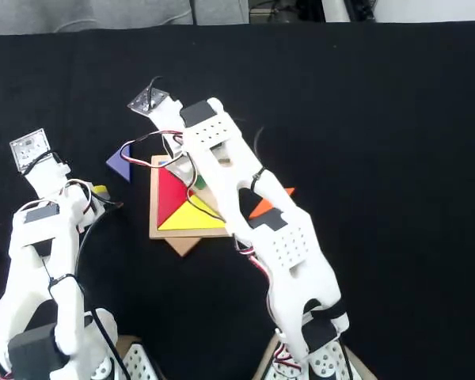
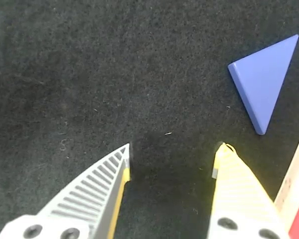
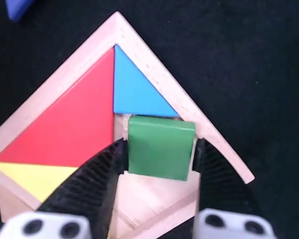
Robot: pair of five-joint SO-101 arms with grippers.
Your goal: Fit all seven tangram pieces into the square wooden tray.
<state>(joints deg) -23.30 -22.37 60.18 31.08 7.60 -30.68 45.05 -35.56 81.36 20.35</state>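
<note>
Black tabletop [image 1: 380, 119], right tool [image 3: 160, 145] pinching green square [image 3: 160, 149] over wooden tray [image 3: 154, 64], left tool [image 2: 174, 146] spread

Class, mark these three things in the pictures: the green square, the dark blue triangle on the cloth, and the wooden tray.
green square [image 3: 160, 147], right wrist view, middle of its top face.
dark blue triangle [image 2: 266, 79], left wrist view, middle of its top face.
wooden tray [image 3: 154, 72], right wrist view, on its bare rim.
</note>
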